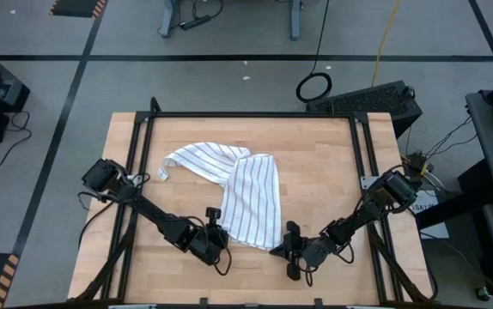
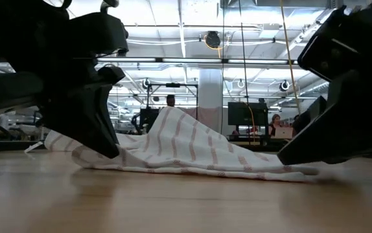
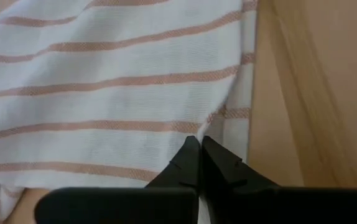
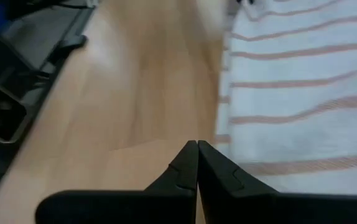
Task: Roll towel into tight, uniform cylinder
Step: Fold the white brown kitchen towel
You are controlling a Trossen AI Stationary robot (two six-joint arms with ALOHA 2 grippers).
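Wooden table [image 1: 332,180] carries the towel [image 1: 251,202], half folded over itself, with the left gripper [image 1: 215,225] pinched shut on its near-left edge, seemingly to start rolling, while the right gripper [image 1: 291,247] waits closed and empty beside its near-right corner.

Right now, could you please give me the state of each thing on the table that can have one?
towel: unrolled, crumpled, partly folded over itself on the table.
left gripper: shut, pinching the towel's edge.
right gripper: shut, empty, over bare wood beside the towel.
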